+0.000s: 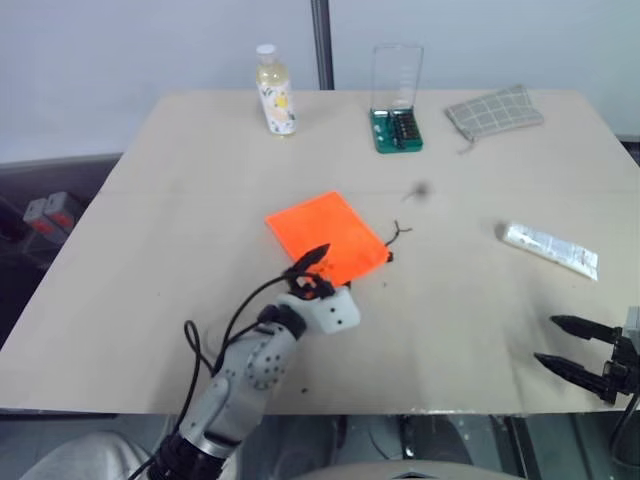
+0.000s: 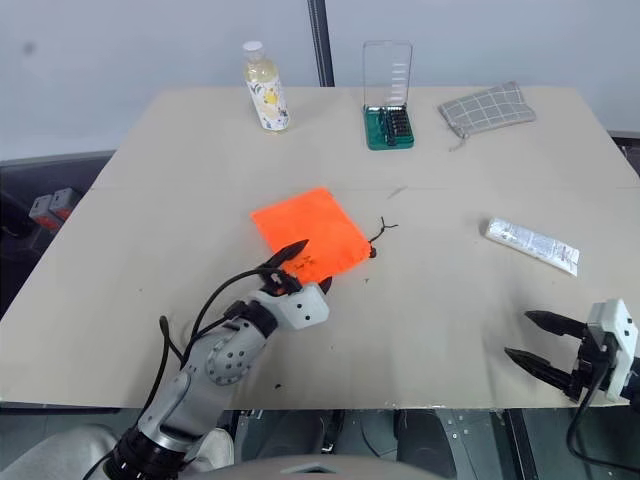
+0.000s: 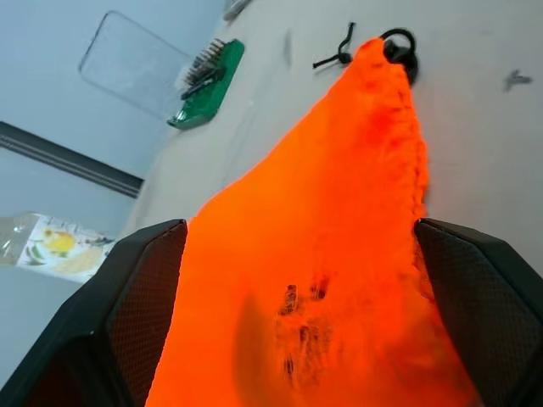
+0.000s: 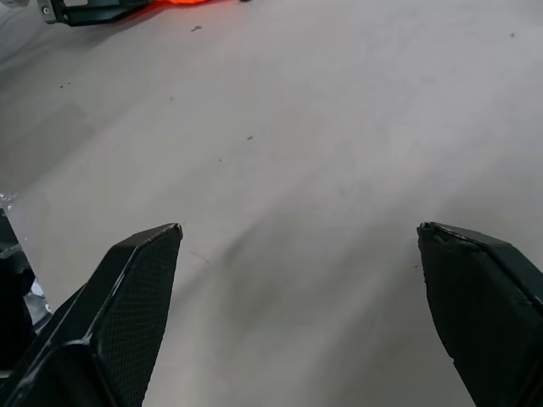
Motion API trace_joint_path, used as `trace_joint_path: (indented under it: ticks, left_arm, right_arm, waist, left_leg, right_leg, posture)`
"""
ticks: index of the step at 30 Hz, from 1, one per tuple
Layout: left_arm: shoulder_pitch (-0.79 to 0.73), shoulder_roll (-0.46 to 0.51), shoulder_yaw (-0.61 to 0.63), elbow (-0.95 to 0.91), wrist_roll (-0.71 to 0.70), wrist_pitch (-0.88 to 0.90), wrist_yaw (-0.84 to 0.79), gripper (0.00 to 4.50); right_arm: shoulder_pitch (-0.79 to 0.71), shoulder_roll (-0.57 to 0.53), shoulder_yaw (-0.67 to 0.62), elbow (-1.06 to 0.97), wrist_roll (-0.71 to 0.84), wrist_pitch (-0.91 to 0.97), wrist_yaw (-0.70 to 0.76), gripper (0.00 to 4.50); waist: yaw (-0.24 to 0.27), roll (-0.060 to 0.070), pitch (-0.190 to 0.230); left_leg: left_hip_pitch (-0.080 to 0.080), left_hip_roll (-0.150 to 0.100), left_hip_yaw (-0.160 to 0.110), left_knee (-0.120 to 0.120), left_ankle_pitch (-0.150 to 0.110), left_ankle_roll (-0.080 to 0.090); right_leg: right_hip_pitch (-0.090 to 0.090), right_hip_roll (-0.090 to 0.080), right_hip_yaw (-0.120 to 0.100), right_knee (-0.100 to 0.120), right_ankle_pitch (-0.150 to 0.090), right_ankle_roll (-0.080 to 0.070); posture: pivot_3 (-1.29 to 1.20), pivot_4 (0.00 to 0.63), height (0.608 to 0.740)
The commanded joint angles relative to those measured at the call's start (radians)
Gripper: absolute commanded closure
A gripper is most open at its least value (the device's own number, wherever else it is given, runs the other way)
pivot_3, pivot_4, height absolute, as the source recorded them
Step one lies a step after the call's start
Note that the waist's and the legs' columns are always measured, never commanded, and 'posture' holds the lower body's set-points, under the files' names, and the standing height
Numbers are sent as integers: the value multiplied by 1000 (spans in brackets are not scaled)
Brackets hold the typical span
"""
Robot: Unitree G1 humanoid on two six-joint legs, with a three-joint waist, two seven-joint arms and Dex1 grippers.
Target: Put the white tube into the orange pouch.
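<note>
The table (image 1: 150,300) is a light tan board spanning most of the frame.

Upper left of centre: a clear bottle (image 1: 274,90) of yellowish liquid with a white cap stands upright near the far edge.

Lower left of centre: the left gripper (image 1: 312,270) reaches up and to the right from the bottom of the frame. Its two black fingers are spread apart and straddle the near edge of the orange pouch (image 1: 325,236). In the left wrist view, the orange pouch (image 3: 339,254) lies between the two fingers (image 3: 127,314); whether the pads touch the fabric cannot be told.

Centre: the orange pouch lies flat on the table, turned so one corner points toward the right. A thin dark drawstring (image 1: 397,237) trails from that right-hand corner.

Upper centre: a green bit holder (image 1: 397,128) with a clear upright lid sits near the far edge.

Upper right: a grey checked cloth pouch (image 1: 494,110) lies just right of the bit holder.

Right of centre: the white tube (image 1: 550,249) lies flat on the table, angled down to the right, well apart from the orange pouch.

Lower right: the right gripper (image 1: 570,343) hovers over the near table edge, fingers spread apart and holding nothing, near the white tube but clear of it.
</note>
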Motion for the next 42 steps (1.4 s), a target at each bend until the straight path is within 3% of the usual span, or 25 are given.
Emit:
trace_joint_path:
  ticks: [1, 19, 42]
  left_arm:
    - [-6, -13, 28, 4, 22, -13, 23, 48]
    - [-2, -36, 47, 92, 76, -227, 198, 48]
    - [11, -30, 96, 87, 17, -321, 143, 48]
  right_arm:
    - [-3, -11, -28, -30, 16, -2, 2, 0]
    - [26, 52, -9, -47, -3, -34, -26, 0]
    - [63, 93, -1, -86, -2, -39, -57, 0]
  waist:
    - [1, 0, 0]
    - [2, 0, 0]
    - [1, 0, 0]
  left_leg:
    - [0, 0, 0, 0, 0, 0]
    - [0, 0, -1, 1, 0, 0]
    - [0, 0, -1, 4, 0, 0]
  right_leg:
    - [0, 0, 0, 0, 0, 0]
    - [0, -1, -1, 1, 0, 0]
    - [0, 0, -1, 2, 0, 0]
  posture:
    - [0, 150, 740]
    - [0, 150, 740]
    - [0, 150, 740]
